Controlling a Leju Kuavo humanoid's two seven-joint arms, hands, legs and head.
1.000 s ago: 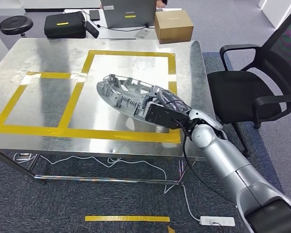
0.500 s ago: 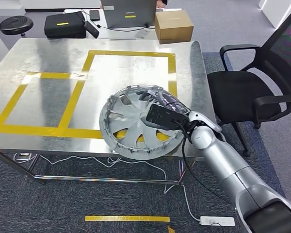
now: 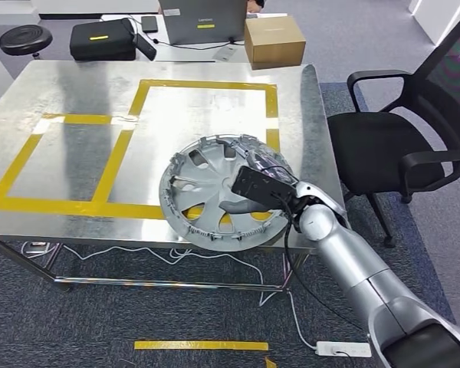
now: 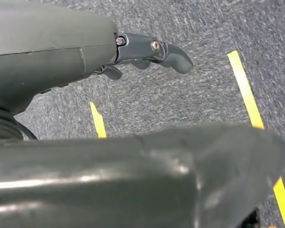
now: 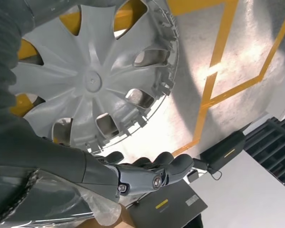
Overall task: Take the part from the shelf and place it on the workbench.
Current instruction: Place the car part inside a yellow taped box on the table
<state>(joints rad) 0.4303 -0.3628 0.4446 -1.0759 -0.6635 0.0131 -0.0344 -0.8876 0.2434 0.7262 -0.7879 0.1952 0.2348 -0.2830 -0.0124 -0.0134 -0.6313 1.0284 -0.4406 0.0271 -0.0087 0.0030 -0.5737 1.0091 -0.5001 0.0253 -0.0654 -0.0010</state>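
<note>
The right hand (image 3: 257, 186) is open over a grey spoked wheel cover (image 3: 216, 195) lying on the metal surface (image 3: 71, 161); the left hand (image 4: 148, 52) is hanging released.

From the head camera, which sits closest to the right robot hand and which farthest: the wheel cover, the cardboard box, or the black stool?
Measured from the right robot hand in the head view:
1. Wheel cover: right at the hand, on the workbench's near right part.
2. Cardboard box: beyond the workbench's far edge, right of centre.
3. Black stool: far left corner of the view, clearly farthest.
</note>
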